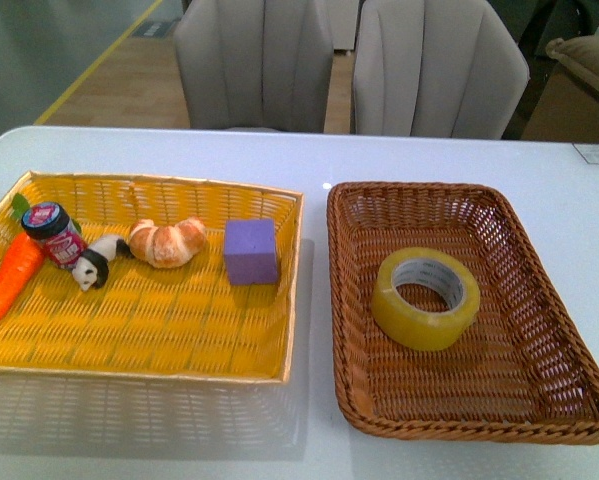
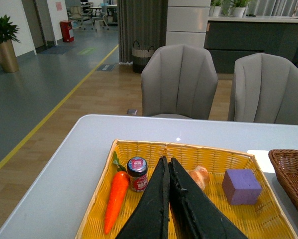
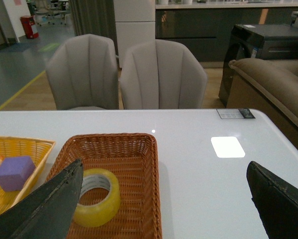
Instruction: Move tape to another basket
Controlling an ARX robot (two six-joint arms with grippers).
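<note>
Below my right pincer (image 3: 163, 199), its jaws wide apart, the yellowish translucent tape roll (image 3: 95, 196) lies flat in the brown wicker basket (image 3: 144, 149); left pincer (image 2: 168, 172) is closed, farther off.

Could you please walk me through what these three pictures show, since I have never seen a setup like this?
This is a two-armed robot facing a white table. One picture comes from a camera on its body, looking ahead; neither arm shows there. The other two come from cameras on its wrists, so each shows its own hand up close.

The left hand, with black fingers pressed together, hangs over the yellow basket, which holds a carrot, a small jar, a black-and-white toy, a croissant and a purple block.

The right hand is spread wide open above the brown wicker basket, where the roll of yellowish tape lies flat. Neither hand holds anything.
</note>
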